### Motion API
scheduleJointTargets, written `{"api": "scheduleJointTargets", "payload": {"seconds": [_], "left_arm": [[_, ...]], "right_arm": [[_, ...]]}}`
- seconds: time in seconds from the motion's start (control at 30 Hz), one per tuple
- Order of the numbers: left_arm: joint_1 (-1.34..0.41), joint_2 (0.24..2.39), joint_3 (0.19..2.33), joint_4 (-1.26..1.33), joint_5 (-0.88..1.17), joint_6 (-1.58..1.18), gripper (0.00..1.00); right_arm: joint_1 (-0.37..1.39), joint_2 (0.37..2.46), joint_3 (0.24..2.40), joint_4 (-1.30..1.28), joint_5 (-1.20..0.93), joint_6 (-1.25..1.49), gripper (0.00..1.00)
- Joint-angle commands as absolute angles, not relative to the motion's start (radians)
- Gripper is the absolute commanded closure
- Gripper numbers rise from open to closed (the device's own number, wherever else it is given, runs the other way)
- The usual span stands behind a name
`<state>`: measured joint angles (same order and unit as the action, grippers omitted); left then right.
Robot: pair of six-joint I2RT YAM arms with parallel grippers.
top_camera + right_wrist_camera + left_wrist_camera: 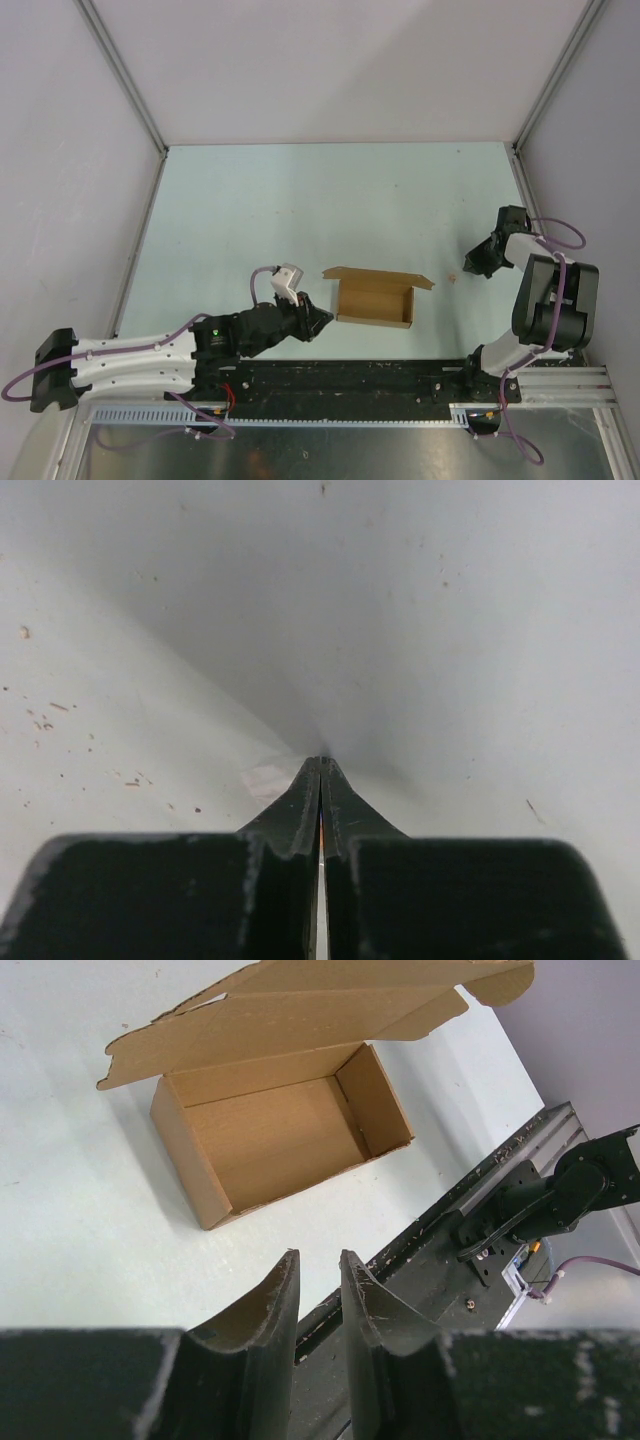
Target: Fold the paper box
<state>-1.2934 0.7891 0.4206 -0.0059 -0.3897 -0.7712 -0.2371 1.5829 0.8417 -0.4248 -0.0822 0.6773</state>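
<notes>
While flanking the open paper box (375, 300), gripping nothing: left gripper (324, 318) at nine o'clock, slightly parted; right gripper (469, 267) at three o'clock, closed.

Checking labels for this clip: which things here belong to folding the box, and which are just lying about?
Belongs to the job:
paper box, lid open
left claw, open, empty
right claw, shut, empty

Just lying about:
tiny brown speck on the table
black base rail

Matt brown cardboard paper box (375, 300)
</notes>
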Motion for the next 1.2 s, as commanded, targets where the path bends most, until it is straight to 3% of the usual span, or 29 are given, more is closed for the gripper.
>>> {"api": "scheduleJointTargets", "payload": {"seconds": [0.0,0.43,0.47,0.53,0.6,0.73,0.83,0.97,1.0,1.03,1.17], "left_arm": [[-1.29,0.781,0.416,0.008,-0.402,-0.796,0.72],[-1.29,0.792,0.42,0.008,-0.397,-0.802,0.73],[-1.29,0.793,0.422,0.008,-0.396,-0.804,0.73],[-1.29,0.802,0.426,0.008,-0.39,-0.804,0.73],[-1.29,0.805,0.428,0.008,-0.385,-0.802,0.73],[-1.29,0.802,0.43,0.008,-0.383,-0.801,0.74],[-1.292,0.801,0.428,0.008,-0.384,-0.802,0.74],[-1.29,0.802,0.426,0.008,-0.382,-0.805,0.74],[-1.29,0.804,0.426,0.008,-0.38,-0.807,0.74],[-1.29,0.804,0.426,0.008,-0.379,-0.807,0.74],[-1.29,0.801,0.428,0.008,-0.382,-0.808,0.74]], "right_arm": [[-0.229,1.496,0.834,-0.413,-0.064,0.658,1.0],[-0.222,1.115,0.836,-0.413,-0.123,0.543,1.0],[-0.225,1.123,0.838,-0.416,-0.135,0.523,0.94],[-0.233,1.181,0.844,-0.44,-0.138,0.519,0.63],[-0.233,1.23,0.851,-0.454,-0.169,0.508,0.55],[-0.174,1.382,0.883,-0.491,-0.141,0.494,0.49],[-0.12,1.429,0.894,-0.496,-0.016,0.489,0.46],[-0.097,1.472,0.896,-0.483,-0.002,0.486,0.45],[-0.092,1.482,0.899,-0.488,0.033,0.486,0.35],[-0.089,1.488,0.902,-0.491,0.06,0.486,0.32],[-0.075,1.509,0.908,-0.491,0.101,0.476,0.27]]}}
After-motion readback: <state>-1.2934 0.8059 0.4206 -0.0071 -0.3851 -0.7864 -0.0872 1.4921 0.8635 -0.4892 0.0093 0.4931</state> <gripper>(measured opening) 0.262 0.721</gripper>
